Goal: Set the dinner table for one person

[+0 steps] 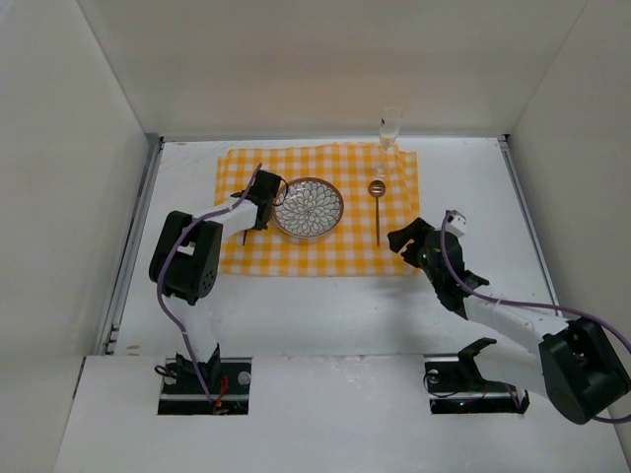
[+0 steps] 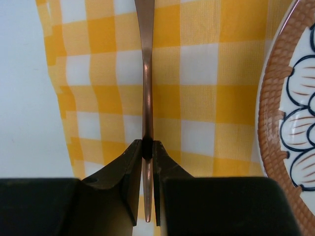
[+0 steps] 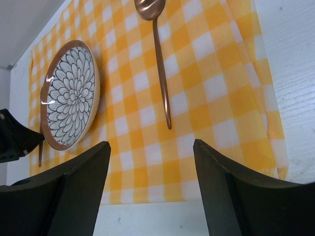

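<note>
Slender coppery handle [image 2: 146, 98], woven checked cloth [image 2: 206, 108], round plate [image 2: 290, 123]

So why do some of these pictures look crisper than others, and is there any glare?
Top view: even, soft light with faint shadows; the clear glass almost vanishes against the white wall. Left wrist view: the cloth is crisp, a bright streak runs down the copper handle, and the left end effector is nearly featureless black. Right wrist view: tilted, a small glint on the plate, the right end effector a dark silhouette.
</note>
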Tool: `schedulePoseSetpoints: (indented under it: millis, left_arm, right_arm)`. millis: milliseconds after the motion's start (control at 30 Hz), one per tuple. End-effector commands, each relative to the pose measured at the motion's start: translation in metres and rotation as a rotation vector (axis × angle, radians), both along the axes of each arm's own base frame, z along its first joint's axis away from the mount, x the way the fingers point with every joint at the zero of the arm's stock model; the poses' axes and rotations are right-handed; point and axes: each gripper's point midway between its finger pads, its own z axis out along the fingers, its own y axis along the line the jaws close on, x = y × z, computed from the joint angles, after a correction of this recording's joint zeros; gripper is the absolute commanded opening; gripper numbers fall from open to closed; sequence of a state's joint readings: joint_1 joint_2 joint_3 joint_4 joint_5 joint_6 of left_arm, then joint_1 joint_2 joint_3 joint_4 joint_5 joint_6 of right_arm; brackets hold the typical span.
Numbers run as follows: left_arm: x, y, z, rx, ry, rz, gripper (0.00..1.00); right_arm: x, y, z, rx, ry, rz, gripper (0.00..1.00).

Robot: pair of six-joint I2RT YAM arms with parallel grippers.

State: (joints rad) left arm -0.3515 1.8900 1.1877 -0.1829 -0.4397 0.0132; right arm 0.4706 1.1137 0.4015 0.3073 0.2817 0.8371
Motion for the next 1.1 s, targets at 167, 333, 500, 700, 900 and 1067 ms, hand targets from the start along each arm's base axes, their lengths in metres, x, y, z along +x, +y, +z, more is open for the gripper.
schedulePoseSetpoints:
  millis: [167, 333, 500, 700, 900, 1067]
  left_arm:
    - [0.004, 0.006, 0.003, 0.048, 0.006, -0.042, 0.06]
    - [0.004, 0.010, 0.004, 0.058, -0.003, -0.021, 0.24]
    - [0.004, 0.011, 0.019, 0.070, -0.047, 0.004, 0.44]
    - [-0.003, 0.006, 0.062, -0.002, -0.182, 0.099, 0.81]
    - [-0.027, 0.003, 0.111, -0.095, -0.338, 0.155, 1.00]
    - [-0.069, 0.021, 0.153, -0.209, -0.528, 0.263, 1.00]
  right_arm:
    - [0.010, 0.011, 0.014, 0.020, -0.054, 0.031, 0.74]
    - [0.010, 0.013, 0.012, 0.019, -0.046, 0.040, 0.74]
    - [0.011, 0.013, 0.010, 0.017, -0.042, 0.038, 0.74]
    - [0.011, 0.012, 0.013, 0.018, -0.048, 0.034, 0.75]
    - [0.012, 0.014, 0.009, 0.001, -0.039, 0.040, 0.73]
    - [0.010, 0.020, 0.014, -0.005, -0.050, 0.062, 0.32]
